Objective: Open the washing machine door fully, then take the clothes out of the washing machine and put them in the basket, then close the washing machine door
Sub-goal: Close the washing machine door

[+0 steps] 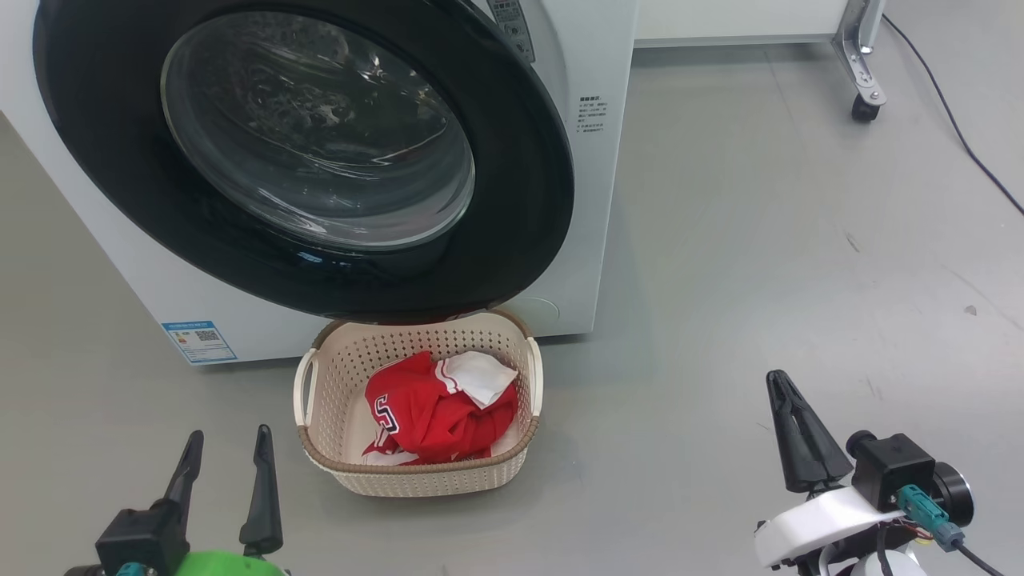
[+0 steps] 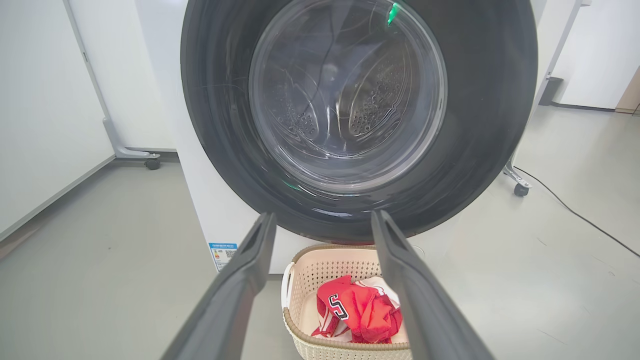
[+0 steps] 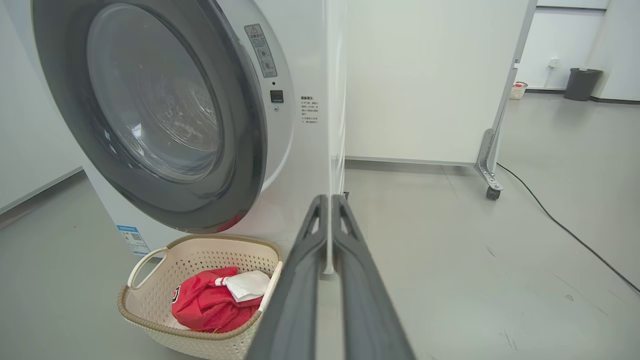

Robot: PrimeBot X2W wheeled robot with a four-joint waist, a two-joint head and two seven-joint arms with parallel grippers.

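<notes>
The washing machine door point(image 1: 120, 160) point(image 2: 215, 100) point(image 3: 65, 100) stands ajar on the white washing machine point(image 1: 592, 200) point(image 3: 310, 150), and bare steel drum shows through its glass. On the floor right below it stands the basket point(image 1: 424, 480) point(image 2: 320, 265) point(image 3: 200, 255), holding the red and white clothes point(image 1: 432, 416) point(image 2: 360, 310) point(image 3: 205, 305). My left gripper point(image 1: 228, 448) point(image 2: 322, 215) hangs open and empty, near the basket's left side. Out to the right of the basket, my right gripper point(image 1: 774, 378) point(image 3: 330, 197) is shut on nothing, its fingers pressed together.
A wheeled partition leg point(image 1: 860, 72) point(image 3: 487, 170) stands beyond the machine's right side, and a black cable point(image 1: 960, 136) runs across the grey floor there. A dark bin point(image 3: 582, 84) sits far back. Another partition foot point(image 2: 145, 160) stands left of the machine.
</notes>
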